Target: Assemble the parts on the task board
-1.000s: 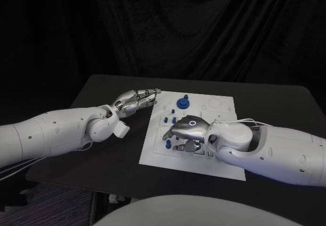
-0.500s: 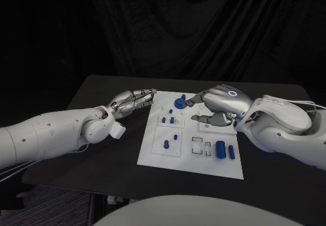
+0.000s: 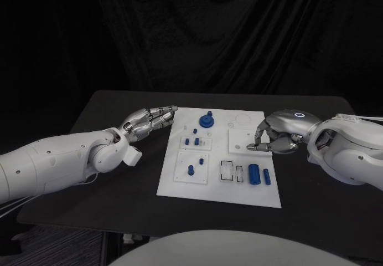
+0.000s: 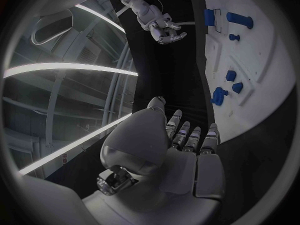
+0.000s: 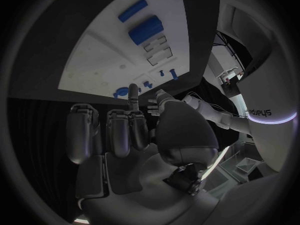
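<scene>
We see dim scene, black backdrop. Board [image 3: 220,183] brightest, lit from above. Wrist views: strong fisheye bending at rims, dark vignette, bright streaks in left one.

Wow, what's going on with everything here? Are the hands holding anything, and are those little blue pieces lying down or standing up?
Left hand: beside the board's left edge, fingers together, holds nothing.
Right hand: at the board's right edge, fingers curled in, nothing seen in it.
Task board: flat on the table.
Round blue part: lying flat at the far end.
Two long blue parts: lying side by side near the front right.
Small blue pegs: standing in their plates.
</scene>
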Available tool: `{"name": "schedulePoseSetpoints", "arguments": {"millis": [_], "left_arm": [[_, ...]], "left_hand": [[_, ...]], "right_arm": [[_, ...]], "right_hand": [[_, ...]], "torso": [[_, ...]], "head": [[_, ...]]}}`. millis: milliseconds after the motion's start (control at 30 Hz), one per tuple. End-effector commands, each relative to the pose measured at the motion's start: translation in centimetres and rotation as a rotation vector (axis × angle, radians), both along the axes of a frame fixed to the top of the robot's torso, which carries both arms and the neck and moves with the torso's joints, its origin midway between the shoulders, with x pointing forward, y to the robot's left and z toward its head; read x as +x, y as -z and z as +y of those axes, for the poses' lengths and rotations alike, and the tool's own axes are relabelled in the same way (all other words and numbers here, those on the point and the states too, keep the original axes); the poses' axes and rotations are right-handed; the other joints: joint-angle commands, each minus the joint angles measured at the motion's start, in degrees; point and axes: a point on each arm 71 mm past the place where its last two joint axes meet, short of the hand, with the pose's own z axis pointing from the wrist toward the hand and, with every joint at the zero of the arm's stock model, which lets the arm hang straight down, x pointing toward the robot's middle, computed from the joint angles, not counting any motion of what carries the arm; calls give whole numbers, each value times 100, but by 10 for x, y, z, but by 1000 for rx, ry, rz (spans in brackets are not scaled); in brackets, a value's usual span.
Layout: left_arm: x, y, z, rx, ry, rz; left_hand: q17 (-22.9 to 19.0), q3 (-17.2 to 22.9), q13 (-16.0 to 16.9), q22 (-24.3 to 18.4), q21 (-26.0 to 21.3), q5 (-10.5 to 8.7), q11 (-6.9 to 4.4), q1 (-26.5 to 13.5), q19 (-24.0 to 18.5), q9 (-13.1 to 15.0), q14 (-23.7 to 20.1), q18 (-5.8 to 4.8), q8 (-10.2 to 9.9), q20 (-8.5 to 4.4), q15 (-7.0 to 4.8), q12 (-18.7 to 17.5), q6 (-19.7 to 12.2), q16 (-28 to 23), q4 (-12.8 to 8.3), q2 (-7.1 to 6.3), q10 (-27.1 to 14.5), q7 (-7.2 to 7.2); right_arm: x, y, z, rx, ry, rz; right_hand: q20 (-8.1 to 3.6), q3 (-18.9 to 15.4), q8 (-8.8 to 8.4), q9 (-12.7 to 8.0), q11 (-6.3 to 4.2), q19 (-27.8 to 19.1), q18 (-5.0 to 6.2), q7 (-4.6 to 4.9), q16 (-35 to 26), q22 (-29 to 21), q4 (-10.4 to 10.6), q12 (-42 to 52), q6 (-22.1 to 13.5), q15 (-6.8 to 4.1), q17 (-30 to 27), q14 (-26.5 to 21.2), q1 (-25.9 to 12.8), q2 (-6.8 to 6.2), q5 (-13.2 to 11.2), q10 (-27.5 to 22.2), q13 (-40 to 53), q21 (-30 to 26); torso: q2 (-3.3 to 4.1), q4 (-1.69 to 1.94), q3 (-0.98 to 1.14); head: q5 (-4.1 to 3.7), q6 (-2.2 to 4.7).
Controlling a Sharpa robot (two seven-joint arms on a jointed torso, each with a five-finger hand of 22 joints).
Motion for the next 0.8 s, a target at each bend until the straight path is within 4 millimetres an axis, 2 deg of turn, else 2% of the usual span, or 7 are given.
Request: {"name": "schedulePoseSetpoints", "arguments": {"millis": [33, 267, 600, 633, 667, 733, 800], "left_arm": [[-1, 1, 0, -12, 3, -8], [-4, 6, 2, -14, -2, -2], [-4, -1, 7, -19, -53, -144], [-5, -2, 7, -9, -53, -175], [-5, -4, 8, 0, -53, -204], [-6, -6, 8, 13, -55, -249], [-7, -8, 8, 20, -57, -281]], "left_hand": [[8, 5, -2, 7, 19, 23, 24, 75, 17, -2, 0, 59, 2, 22, 12, 25, -8, 19, -40, 4, -2, -14], [8, 15, -3, 13, 23, 25, 20, 74, 22, -1, 2, 58, 3, 31, 25, 24, -7, 20, -39, 22, -5, -4], [37, -30, 50, 53, 58, 69, 148, 73, 70, 24, 116, 76, 77, -153, -131, 376, 252, 87, 30, -86, 324, 5], [34, -96, 51, 30, 50, -72, 148, 0, 53, 20, 99, 66, 75, -214, -158, 416, 250, 83, 175, -128, 340, -69], [33, -262, 55, 26, 52, -587, 104, -260, 53, 20, 95, 59, 80, -302, -222, 470, 271, 84, 255, -147, 381, -114], [29, -657, 62, 7, 47, -2046, 77, -916, 53, 9, 78, 22, 53, -421, -299, 511, 197, 75, 107, -173, 435, -238], [20, -757, 57, -7, 46, -2615, 7, -1052, 46, 2, 44, 12, 43, -513, -361, 519, 176, 57, 238, -238, 419, -270]], "right_arm": [[-3, 10, -11, -112, 149, 71], [-14, 22, -13, -165, 219, 114], [-27, 39, -18, -141, 280, 132], [-28, 41, -18, -134, 283, 132], [-29, 43, -18, -128, 286, 134], [-31, 47, -18, -122, 292, 137], [-33, 50, -18, -118, 296, 142]], "right_hand": [[-81, -30, 515, 525, -96, 478, -131, -91, 163, 1405, -11, 376, -27, -75, 1094, 510, -451, 19, 173, 612, 1505, 460], [-140, 107, 1270, 1525, -133, 579, -195, -212, 267, 1487, 18, 376, -173, -124, 1314, 555, -802, -118, 89, 612, 1505, 736], [-145, 179, 1328, 1658, -141, 562, -186, -220, 252, 1475, -2, 376, -175, -129, 1283, 548, -780, -97, 174, 612, 1505, 701], [-146, 192, 1327, 1672, -143, 573, -192, -221, 267, 1483, -6, 376, -177, -129, 1317, 556, -757, -99, 198, 612, 1505, 725], [-146, 196, 1329, 1678, -143, 586, -200, -221, 280, 1493, -6, 376, -174, -130, 1345, 562, -750, -99, 205, 612, 1505, 753], [-148, 205, 1328, 1694, -145, 605, -211, -222, 308, 1508, -3, 376, -174, -131, 1406, 575, -739, -100, 213, 612, 1505, 797], [-149, 210, 1325, 1707, -148, 605, -211, -223, 326, 1508, 2, 376, -175, -132, 1446, 584, -737, -102, 210, 612, 1505, 797]], "torso": [[6, 11, 6], [4, 5, 12], [3, -4, 12], [3, -4, 11], [4, -4, 10], [7, -3, 12], [4, -3, 12]], "head": [[-42, 2], [-88, 2], [-156, 2], [-169, 2], [-175, 2], [-182, 2], [-180, 2]]}}
